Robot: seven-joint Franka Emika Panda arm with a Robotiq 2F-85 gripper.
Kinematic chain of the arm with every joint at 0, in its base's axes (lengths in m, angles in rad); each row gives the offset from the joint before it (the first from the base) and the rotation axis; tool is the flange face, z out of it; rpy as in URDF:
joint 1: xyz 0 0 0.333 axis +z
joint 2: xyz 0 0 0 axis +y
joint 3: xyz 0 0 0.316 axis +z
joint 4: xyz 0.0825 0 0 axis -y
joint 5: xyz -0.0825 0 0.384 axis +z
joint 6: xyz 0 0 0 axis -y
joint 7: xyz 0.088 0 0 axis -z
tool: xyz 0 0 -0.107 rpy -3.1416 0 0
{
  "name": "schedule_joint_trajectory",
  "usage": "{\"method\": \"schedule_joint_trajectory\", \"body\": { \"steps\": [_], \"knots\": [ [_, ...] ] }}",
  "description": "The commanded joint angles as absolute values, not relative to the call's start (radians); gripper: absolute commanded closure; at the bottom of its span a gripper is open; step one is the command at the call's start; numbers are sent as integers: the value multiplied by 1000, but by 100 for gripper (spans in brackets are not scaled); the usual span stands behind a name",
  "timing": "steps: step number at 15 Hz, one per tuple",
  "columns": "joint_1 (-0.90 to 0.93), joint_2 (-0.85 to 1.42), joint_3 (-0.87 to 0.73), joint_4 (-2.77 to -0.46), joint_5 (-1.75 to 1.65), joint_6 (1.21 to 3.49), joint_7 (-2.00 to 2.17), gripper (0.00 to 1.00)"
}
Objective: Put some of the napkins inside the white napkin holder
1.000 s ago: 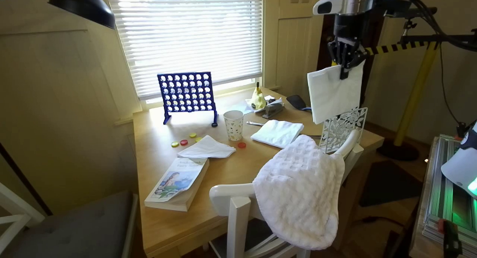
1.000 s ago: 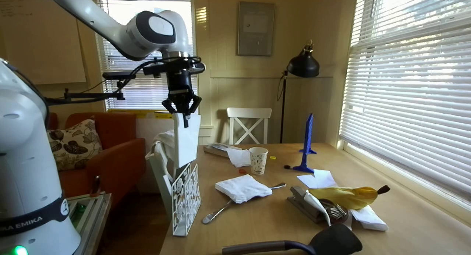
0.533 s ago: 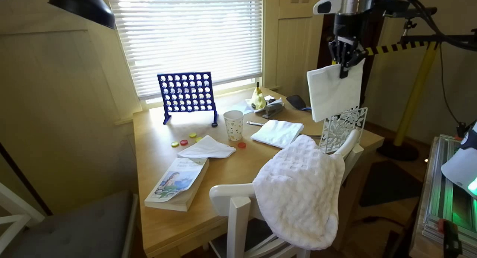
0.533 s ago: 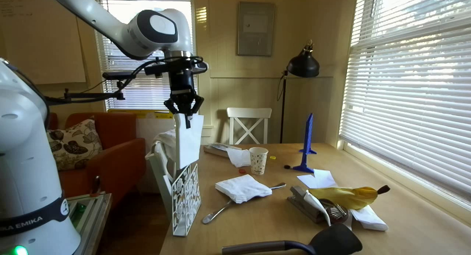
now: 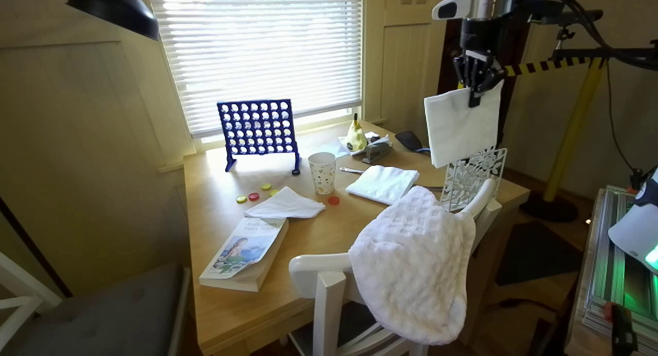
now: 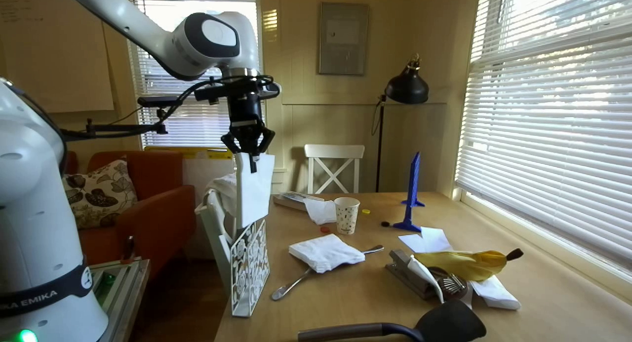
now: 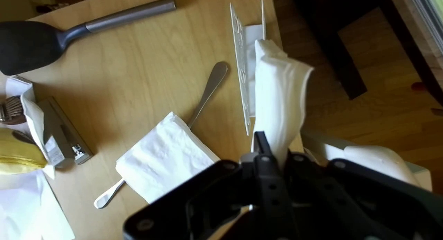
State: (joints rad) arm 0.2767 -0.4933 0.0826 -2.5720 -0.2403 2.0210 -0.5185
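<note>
Over the counter, the arm and its claw have edged slightly inward since the earlier frame. Below the claw stands the white napkin holder; clenched in the claw hang the napkins, lower edge near the rim, whether any part is inside unclear. Lower, inward from the claw, lies another napkin stack. Aligning seems the step in hand; the next move probably calls for centring the held napkins between both holder walls, then lowering.

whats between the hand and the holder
Napkins, gripped by the hand and hanging down toward the holder; both exterior views show them there. Whether they reach inside it is unclear.
</note>
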Motion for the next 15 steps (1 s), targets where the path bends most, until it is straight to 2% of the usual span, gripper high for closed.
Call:
{"method": "schedule_joint_trajectory", "body": {
  "steps": [1,15],
  "knots": [
    [263,-504,75,-2575,-253,2028,-529,99],
    [265,-519,72,-2559,-238,2008,-525,99]
  ]
}}
